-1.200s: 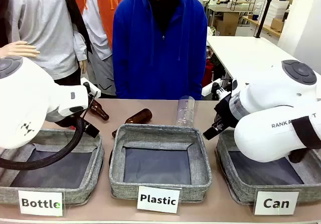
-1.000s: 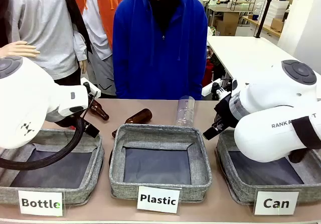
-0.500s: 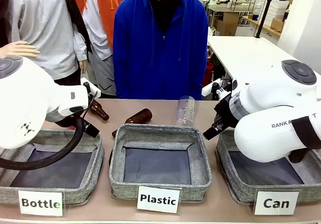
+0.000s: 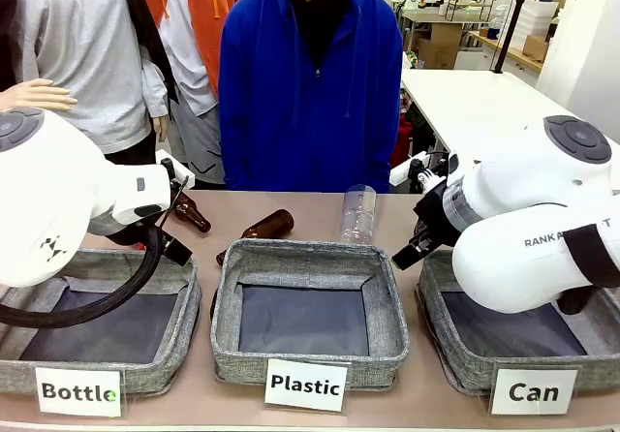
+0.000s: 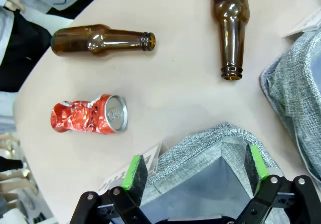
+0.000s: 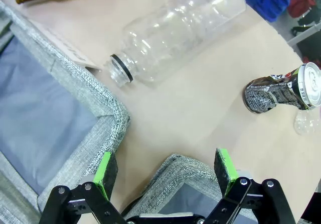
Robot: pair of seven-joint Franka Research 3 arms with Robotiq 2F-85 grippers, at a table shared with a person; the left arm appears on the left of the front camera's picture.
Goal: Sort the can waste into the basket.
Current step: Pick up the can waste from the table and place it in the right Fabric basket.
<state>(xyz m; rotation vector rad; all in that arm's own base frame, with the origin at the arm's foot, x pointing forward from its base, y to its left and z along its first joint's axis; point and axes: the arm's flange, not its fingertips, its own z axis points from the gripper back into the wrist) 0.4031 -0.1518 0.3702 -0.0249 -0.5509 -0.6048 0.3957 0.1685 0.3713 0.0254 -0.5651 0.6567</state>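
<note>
both my pairs of fingers are spread wide with nothing between them. my left gripper (image 5: 195, 166) hangs over the far corner of the bottle basket (image 5: 200, 142), looking down at the table beyond it. the crushed red can (image 5: 89, 114) lies there on its side, silver top toward the basket, near that corner but not touching it. one brown bottle (image 5: 100, 39) and a second brown bottle (image 5: 230, 23) lie farther out, and neither belongs to this job. my right gripper (image 6: 165, 166) hangs over the far corner of the can basket (image 4: 434, 316). the dented dark can (image 6: 281, 92) lies on bare table off to one side, apart from the clear plastic bottle (image 6: 175, 28), whose mouth comes close to the plastic basket (image 6: 108, 116). i judge the waste is laid out on the person's side of the baskets so each arm has a can within reach, red for the left and dark for the right. both wrists are tipped forward and down, each forearm over its own basket, more a ready stance than a reach. what i can see of the can basket's dark lining is bare, so the sorting is not yet begun. the dark can is the shorter trip, while the red one would have to cross the whole row.
</note>
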